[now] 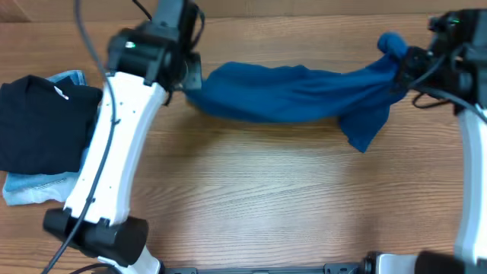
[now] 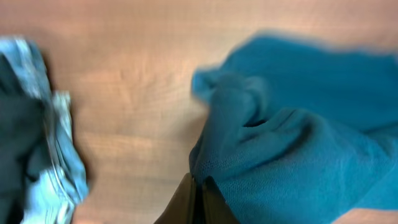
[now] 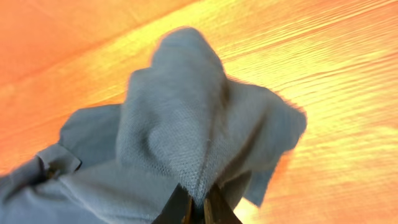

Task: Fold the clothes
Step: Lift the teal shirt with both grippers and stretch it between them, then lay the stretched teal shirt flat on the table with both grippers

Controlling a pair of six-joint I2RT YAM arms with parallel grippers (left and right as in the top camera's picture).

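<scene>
The teal-blue garment (image 1: 293, 93) hangs stretched between my two grippers across the back of the table, sagging in the middle, with a loose flap drooping near its right end. My left gripper (image 1: 190, 76) is shut on its left end; in the left wrist view the fingers (image 2: 198, 186) pinch the bunched fabric (image 2: 292, 143). My right gripper (image 1: 402, 62) is shut on its right end; in the right wrist view the fingers (image 3: 198, 202) pinch a fold of the cloth (image 3: 180, 130), which looks grey-blue there.
A black folded garment (image 1: 42, 122) lies on light blue denim jeans (image 1: 34, 186) at the table's left edge; both also show in the left wrist view (image 2: 37, 162). Wooden table (image 1: 274, 198) spreads in front of the hanging garment.
</scene>
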